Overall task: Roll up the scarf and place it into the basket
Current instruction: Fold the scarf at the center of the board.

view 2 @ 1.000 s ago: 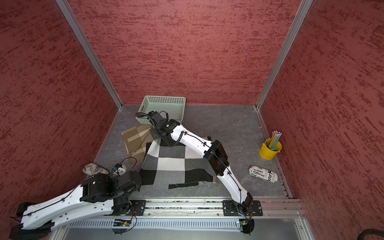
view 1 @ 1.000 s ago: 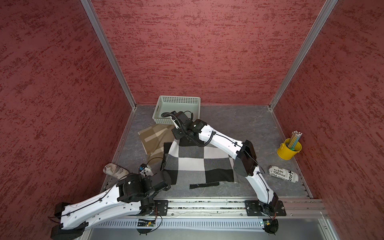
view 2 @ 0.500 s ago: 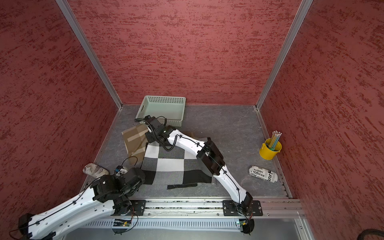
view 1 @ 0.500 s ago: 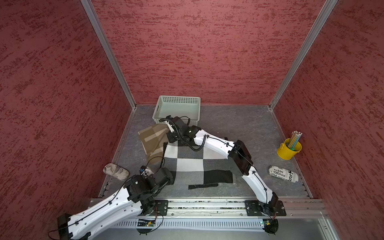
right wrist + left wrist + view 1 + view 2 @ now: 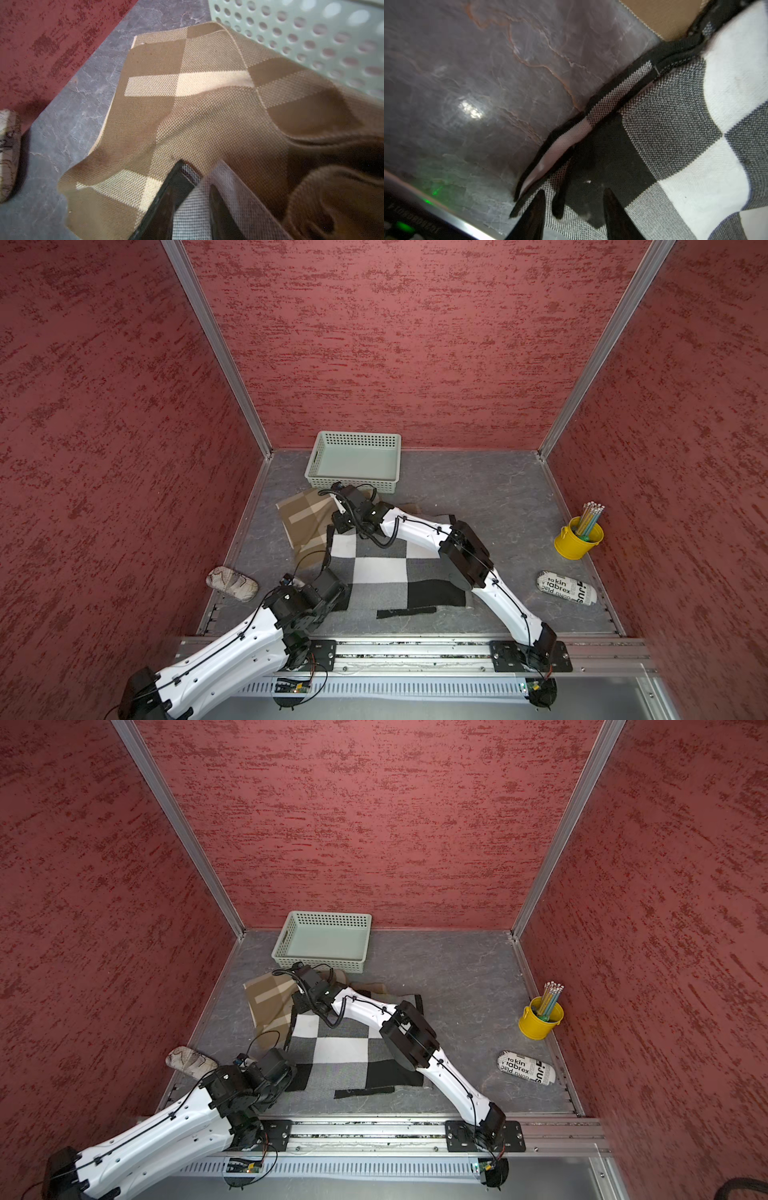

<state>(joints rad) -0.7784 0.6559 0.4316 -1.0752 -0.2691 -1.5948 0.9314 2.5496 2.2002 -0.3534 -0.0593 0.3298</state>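
Grey worktop (image 5: 478,497) bearing the checked scarf (image 5: 382,568), lying unrolled in its near-left area. The scarf's tan end lies against the near wall of the basket (image 5: 353,484), which stands by the far-left corner. Left gripper (image 5: 574,193): jaws well apart over the scarf's near-left corner, gripping nothing. Right gripper (image 5: 197,180): jaws slightly apart, scarf fabric between them.

The right fingers (image 5: 164,209) have lowered one corner of the scarf (image 5: 386,568).
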